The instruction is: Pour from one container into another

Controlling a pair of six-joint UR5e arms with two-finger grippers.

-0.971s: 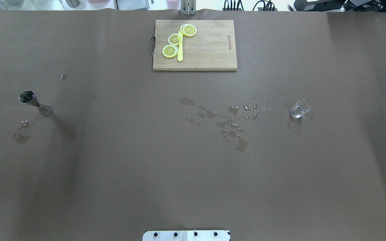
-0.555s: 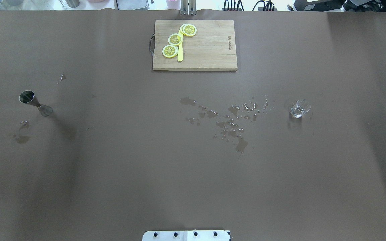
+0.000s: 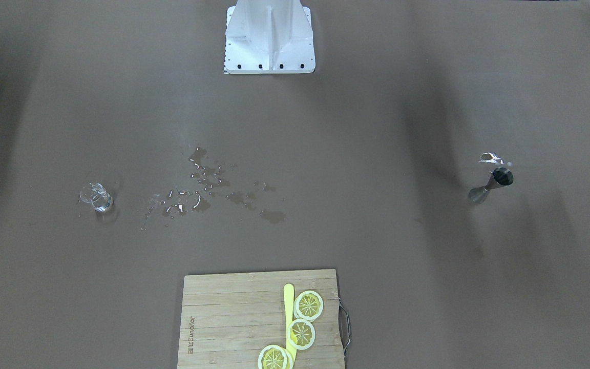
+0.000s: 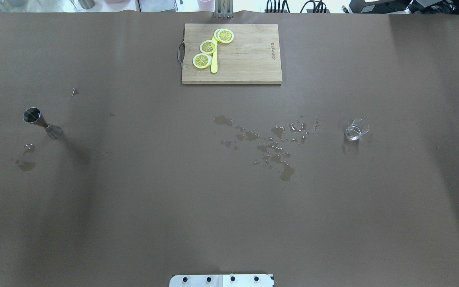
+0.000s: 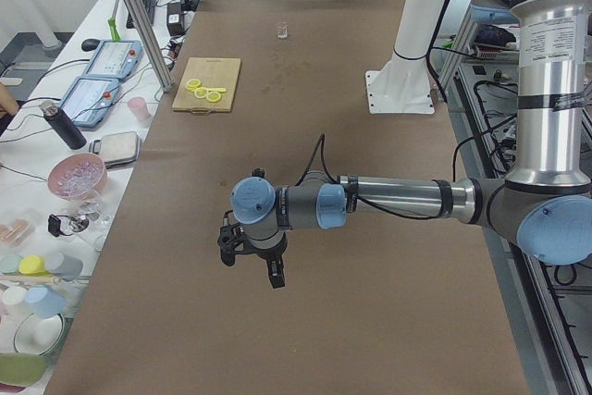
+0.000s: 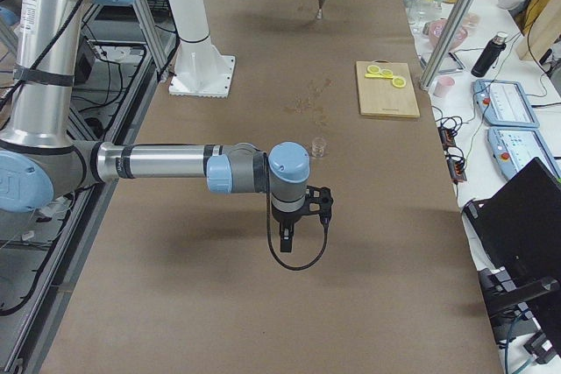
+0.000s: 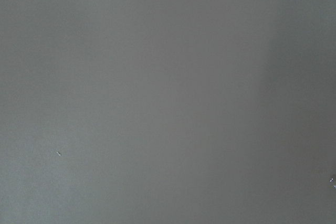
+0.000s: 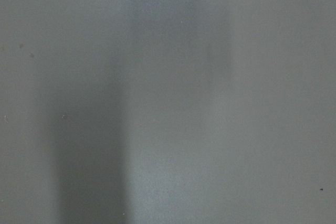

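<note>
- Brown paper covers the counter (image 3: 377,102). From the front, a steel jigger (image 3: 490,185) stands upright well apart from the wooden cutting board (image 3: 233,318), off its handle side. A clear glass (image 3: 96,198) stands upright well off the board's opposite side.
- Overhead, spilled drops (image 4: 273,145) lie between the board and the robot's base, nearer the glass (image 4: 356,130) than the jigger (image 4: 42,123). Lemon slices (image 4: 208,46) and a yellow knife (image 4: 214,63) rest on the board's handle half.
- From the left end, the left hand (image 5: 252,267) hangs over the counter, well nearer the camera than the board. I cannot tell whether its fingers are spread.
- From the right end, the right hand (image 6: 302,221) hangs near the glass, nearer the camera than the board. I cannot tell its state either.
- Both wrist views show only blurred counter.
</note>
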